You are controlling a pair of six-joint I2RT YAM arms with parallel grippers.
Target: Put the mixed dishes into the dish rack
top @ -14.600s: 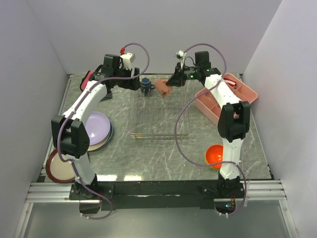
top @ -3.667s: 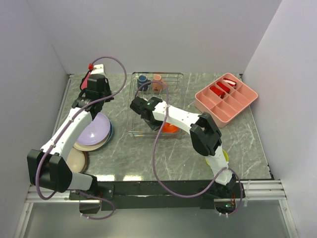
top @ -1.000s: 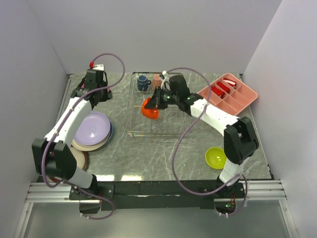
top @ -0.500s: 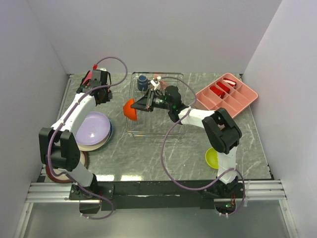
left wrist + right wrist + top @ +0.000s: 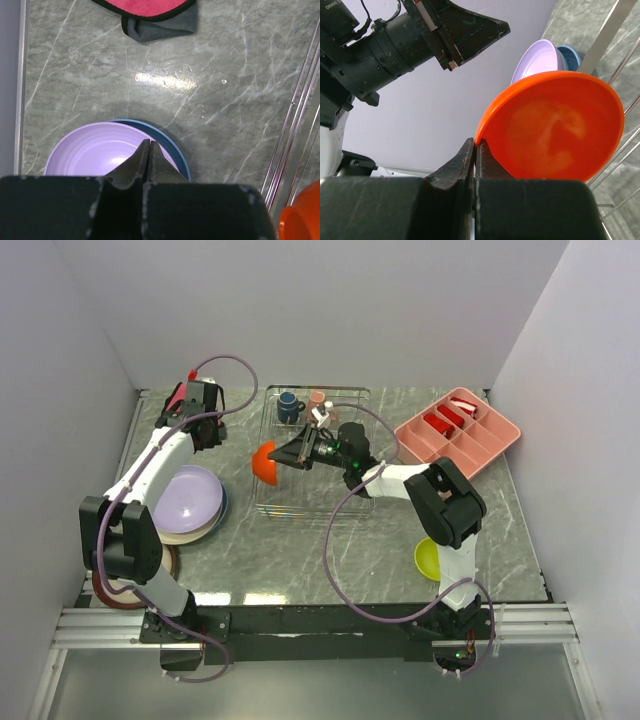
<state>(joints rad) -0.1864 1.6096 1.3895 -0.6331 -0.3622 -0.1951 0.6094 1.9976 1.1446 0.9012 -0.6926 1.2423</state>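
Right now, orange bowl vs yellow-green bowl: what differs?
The orange bowl is pinched by its rim in the right gripper; the yellow-green bowl sits free on the table. The orange bowl is tipped on its side at the dish rack's left edge; the yellow-green bowl is upright, outside the rack, partly hidden by the right arm. Both are plain round bowls.

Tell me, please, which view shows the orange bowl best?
The right wrist view: the orange bowl is large in the middle, rim pinched by the right gripper. Top external shows it small at the left edge of the dish rack; left wrist catches only a corner sliver.
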